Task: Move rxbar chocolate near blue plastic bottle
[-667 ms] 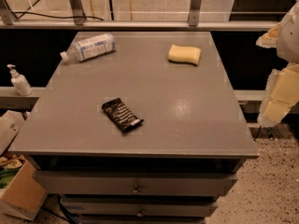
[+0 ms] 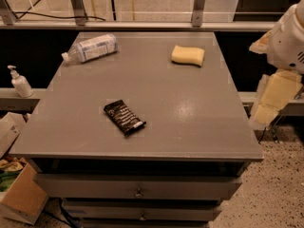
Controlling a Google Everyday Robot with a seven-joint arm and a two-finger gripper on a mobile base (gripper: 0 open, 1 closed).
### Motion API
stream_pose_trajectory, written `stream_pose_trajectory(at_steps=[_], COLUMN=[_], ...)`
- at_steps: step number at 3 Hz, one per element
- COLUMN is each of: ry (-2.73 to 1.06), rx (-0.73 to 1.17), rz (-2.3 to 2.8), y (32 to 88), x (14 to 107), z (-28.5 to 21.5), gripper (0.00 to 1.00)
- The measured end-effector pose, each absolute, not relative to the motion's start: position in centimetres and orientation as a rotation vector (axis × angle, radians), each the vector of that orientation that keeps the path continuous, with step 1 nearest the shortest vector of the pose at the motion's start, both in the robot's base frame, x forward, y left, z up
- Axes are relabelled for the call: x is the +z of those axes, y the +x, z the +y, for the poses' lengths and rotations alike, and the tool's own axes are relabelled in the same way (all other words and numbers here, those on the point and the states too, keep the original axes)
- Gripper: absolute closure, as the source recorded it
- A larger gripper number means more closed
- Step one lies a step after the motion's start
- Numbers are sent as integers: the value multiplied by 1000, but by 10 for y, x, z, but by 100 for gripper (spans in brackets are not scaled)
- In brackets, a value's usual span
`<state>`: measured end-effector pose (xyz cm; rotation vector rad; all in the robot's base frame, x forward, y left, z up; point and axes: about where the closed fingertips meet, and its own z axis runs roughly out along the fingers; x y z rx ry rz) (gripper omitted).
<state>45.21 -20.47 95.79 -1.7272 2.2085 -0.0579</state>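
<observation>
the rxbar (image 2: 124,118) lies flat on the grey table (image 2: 199,127), in the near half and a little left of the middle. it sits at a slant, one end to the far left and the other to the near right, and nothing touches it. under the table's near edge we see two drawers (image 2: 190,188) with small knobs. a cardboard box (image 2: 21,198) stands on the floor at the near left.

off the table's right edge, about level with the rxbar and well apart from it, hangs the gripper (image 2: 273,99), pale yellow below the white arm (image 2: 289,37). we cannot tell whether it is spread or closed, and it holds nothing that we can see. on a ledge to the left of the table stands a white pump dispenser (image 2: 20,82).

farther back, a yellow sponge (image 2: 188,55) rests right of the middle. the bottle (image 2: 90,48) lies on its side at the far left corner with its cap pointing left, well apart from the rxbar. a metal rail (image 2: 142,25) runs behind the table.
</observation>
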Motion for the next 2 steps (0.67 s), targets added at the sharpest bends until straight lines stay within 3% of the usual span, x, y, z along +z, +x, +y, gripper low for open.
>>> stream_pose_trajectory(at_steps=[2], ry=[-1736], rx=[177], rz=[2086], y=[494], x=[879], z=[-139], gripper=[0])
